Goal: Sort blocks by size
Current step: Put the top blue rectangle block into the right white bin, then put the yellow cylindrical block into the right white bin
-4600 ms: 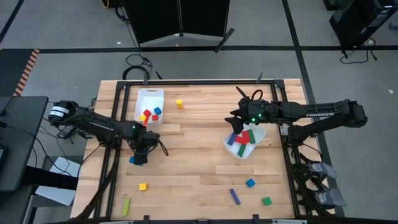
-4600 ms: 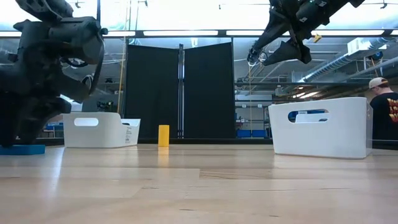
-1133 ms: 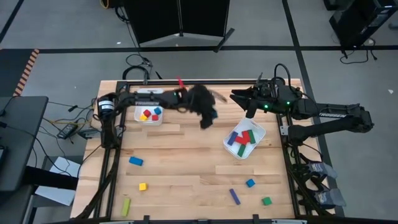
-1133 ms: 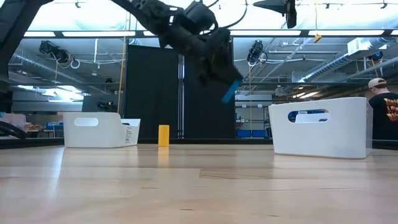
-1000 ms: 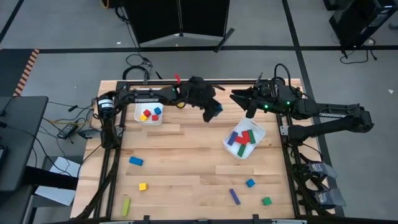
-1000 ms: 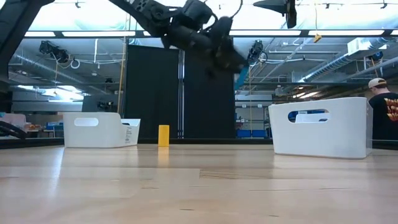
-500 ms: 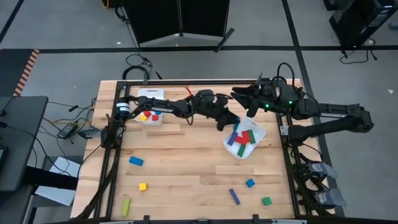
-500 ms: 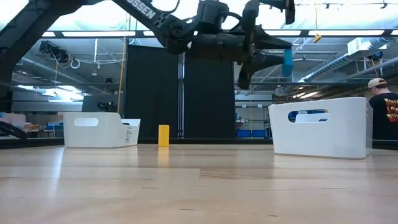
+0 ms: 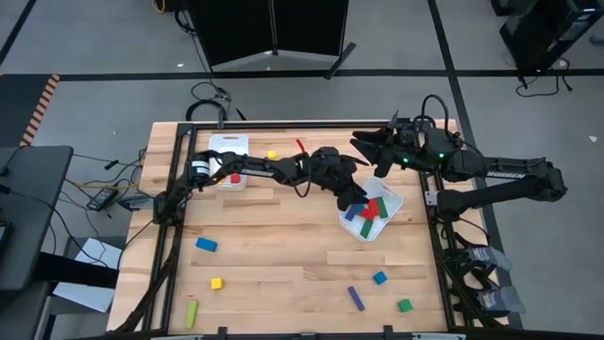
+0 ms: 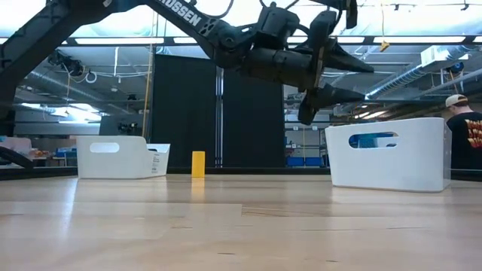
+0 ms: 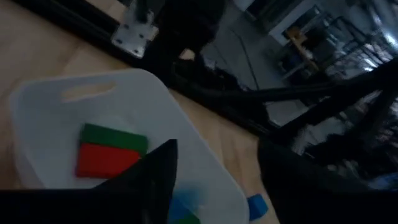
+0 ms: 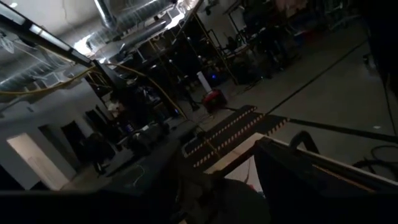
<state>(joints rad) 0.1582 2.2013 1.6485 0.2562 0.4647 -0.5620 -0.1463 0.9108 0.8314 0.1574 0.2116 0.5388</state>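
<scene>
Left gripper [image 9: 357, 194] hangs over the right bin [image 9: 394, 201], fingers spread, empty. Right gripper [image 9: 363, 144] waits at the far right, fingers apart.

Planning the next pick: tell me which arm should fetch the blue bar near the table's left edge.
Left, probably. The blue bar lies on the left arm's side, though the left gripper now reaches over the right bin. The right gripper hovers at the far right.

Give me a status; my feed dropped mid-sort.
Left gripper open over right bin, empty. Right gripper raised at the table's far edge, empty. Bars in that bin; loose blocks near front. Nothing blocking.
</scene>
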